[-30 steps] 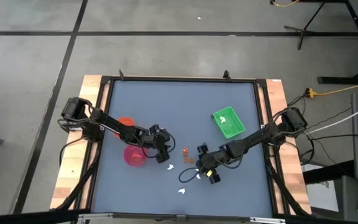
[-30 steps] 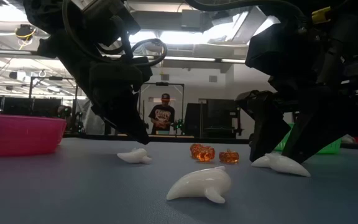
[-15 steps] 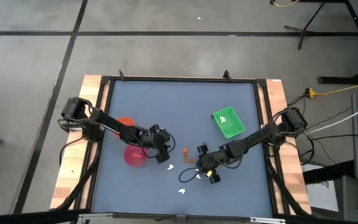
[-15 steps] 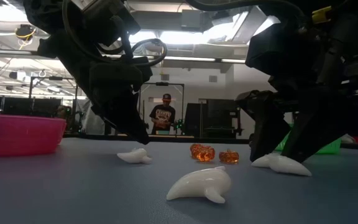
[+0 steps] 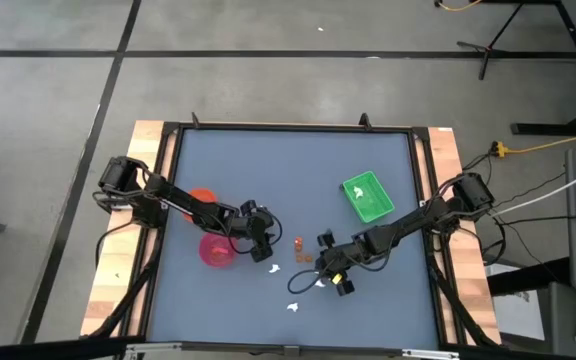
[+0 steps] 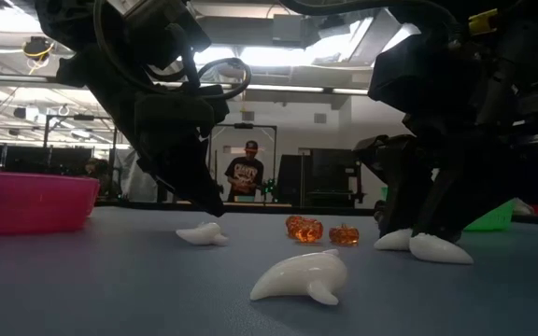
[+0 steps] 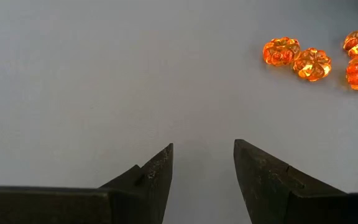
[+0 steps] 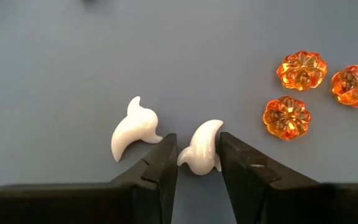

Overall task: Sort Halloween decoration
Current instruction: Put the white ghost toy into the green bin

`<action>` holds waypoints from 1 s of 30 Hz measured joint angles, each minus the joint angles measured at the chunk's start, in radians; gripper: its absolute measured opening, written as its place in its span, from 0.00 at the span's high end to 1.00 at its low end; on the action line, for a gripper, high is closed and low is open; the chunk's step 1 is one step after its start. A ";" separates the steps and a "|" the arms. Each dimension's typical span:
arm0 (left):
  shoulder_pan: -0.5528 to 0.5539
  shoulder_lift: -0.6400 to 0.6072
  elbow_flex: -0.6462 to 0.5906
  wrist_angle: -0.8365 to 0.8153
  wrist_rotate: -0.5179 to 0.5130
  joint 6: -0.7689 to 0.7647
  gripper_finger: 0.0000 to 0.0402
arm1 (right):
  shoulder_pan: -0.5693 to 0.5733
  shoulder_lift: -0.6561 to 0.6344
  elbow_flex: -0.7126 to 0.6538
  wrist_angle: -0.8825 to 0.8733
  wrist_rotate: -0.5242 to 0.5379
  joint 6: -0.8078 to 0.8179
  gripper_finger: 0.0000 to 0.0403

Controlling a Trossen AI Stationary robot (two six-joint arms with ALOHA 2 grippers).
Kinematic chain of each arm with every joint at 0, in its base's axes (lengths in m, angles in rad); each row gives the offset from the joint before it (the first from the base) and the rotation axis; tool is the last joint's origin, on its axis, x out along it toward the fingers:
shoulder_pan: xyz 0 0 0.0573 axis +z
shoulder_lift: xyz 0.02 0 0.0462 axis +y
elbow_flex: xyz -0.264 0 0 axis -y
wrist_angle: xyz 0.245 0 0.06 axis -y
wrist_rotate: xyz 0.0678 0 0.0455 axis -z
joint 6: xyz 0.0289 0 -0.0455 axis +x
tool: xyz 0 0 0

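Mostly unsorted: white ghosts (image 8: 202,148) and orange pumpkins (image 8: 286,117) lie on the bench (image 5: 268,180). Right pincer (image 8: 196,155) clamps a ghost; left pincer (image 7: 202,162) hangs open, empty.

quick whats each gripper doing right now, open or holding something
Left gripper: open, empty, over bare table near the translucent orange pumpkin beads.
Right gripper: fingers closing around a small white ghost-shaped piece lying on the table; firm hold cannot be told.
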 joint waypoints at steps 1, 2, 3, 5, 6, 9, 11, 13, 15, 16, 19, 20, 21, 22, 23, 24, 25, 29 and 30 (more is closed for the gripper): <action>0.000 0.000 0.000 0.000 0.000 0.000 0.61 | 0.000 0.000 0.000 0.000 0.000 0.000 0.71; 0.000 0.000 0.000 0.000 0.000 0.000 0.61 | 0.000 0.000 0.000 0.001 0.000 0.000 0.71; 0.000 0.000 0.000 0.000 0.000 0.000 0.61 | 0.000 0.000 0.000 0.001 0.000 0.000 0.71; 0.000 0.000 0.000 0.000 0.000 0.000 0.61 | 0.000 0.000 0.000 0.001 0.000 0.000 0.71; 0.000 0.000 0.000 0.000 0.000 0.000 0.61 | 0.000 0.000 0.000 0.001 0.000 0.000 0.71; 0.000 0.000 0.000 0.000 0.000 0.000 0.61 | 0.000 0.000 0.007 -0.002 0.000 0.000 0.71; 0.000 0.000 0.000 0.000 0.000 0.000 0.61 | 0.000 0.000 0.016 -0.001 0.001 0.000 0.71; 0.000 0.000 0.000 0.000 0.000 0.000 0.61 | 0.000 0.000 0.024 0.000 0.001 0.000 0.71; 0.000 0.000 0.000 0.000 0.000 0.000 0.61 | 0.000 0.000 0.029 0.000 0.001 0.000 0.71; 0.000 0.000 0.000 0.000 0.000 0.000 0.61 | 0.000 0.000 0.030 0.001 0.001 0.000 0.71; 0.000 0.000 0.000 0.000 0.000 0.000 0.61 | 0.000 0.000 0.030 -0.003 0.001 0.000 0.71; 0.000 0.000 0.000 0.000 0.000 0.000 0.61 | 0.000 0.000 0.030 -0.006 0.001 0.000 0.71; 0.000 0.000 0.000 0.000 0.000 0.000 0.61 | 0.000 0.000 0.030 -0.011 0.001 0.000 0.71; 0.000 0.000 0.000 0.000 0.000 0.000 0.61 | 0.000 0.000 0.031 -0.020 0.001 0.000 0.71; 0.000 0.000 0.000 0.000 0.000 0.000 0.61 | 0.000 0.000 0.031 -0.032 0.001 0.000 0.71; 0.000 0.000 0.000 0.000 0.000 0.000 0.61 | 0.000 0.000 0.031 -0.046 0.001 0.000 0.71; 0.000 0.000 0.000 0.000 0.000 0.000 0.61 | 0.000 0.000 0.031 -0.059 0.001 0.000 0.71; 0.000 0.000 0.000 0.000 0.000 0.000 0.61 | 0.000 0.000 0.032 -0.072 0.001 0.000 0.71; 0.000 0.000 0.000 0.000 0.000 0.000 0.61 | 0.000 0.000 0.032 -0.071 0.001 0.000 0.71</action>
